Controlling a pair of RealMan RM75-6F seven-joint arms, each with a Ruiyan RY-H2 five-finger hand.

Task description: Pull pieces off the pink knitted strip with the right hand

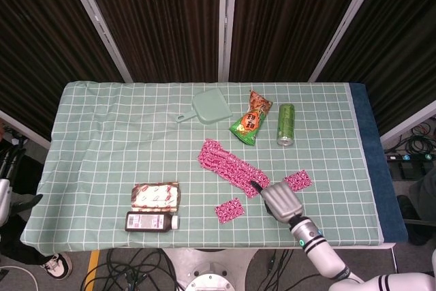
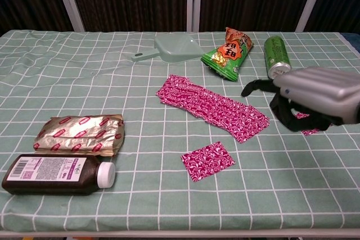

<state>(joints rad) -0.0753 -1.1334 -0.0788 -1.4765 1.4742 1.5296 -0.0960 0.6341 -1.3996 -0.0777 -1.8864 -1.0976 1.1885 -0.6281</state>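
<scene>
The pink knitted strip point(image 1: 231, 167) point(image 2: 211, 107) lies diagonally in the middle of the table. One torn-off pink piece point(image 1: 229, 210) point(image 2: 207, 161) lies flat by itself near the front edge. A second pink piece point(image 1: 297, 180) point(image 2: 308, 131) is to the right, mostly hidden under my right hand in the chest view. My right hand point(image 1: 281, 201) point(image 2: 318, 95) hovers at the strip's right end, thumb stretched toward it and apart from the downward-curled fingers, holding nothing. Only a sliver of my left hand point(image 1: 8, 192) shows at the left edge, off the table.
A brown bottle point(image 2: 56, 173) and a foil packet point(image 2: 79, 135) lie at the front left. At the back are a green dustpan point(image 2: 174, 48), a snack bag point(image 2: 228, 53) and a green can point(image 2: 277, 57). A checked green cloth point(image 2: 169, 206) covers the table.
</scene>
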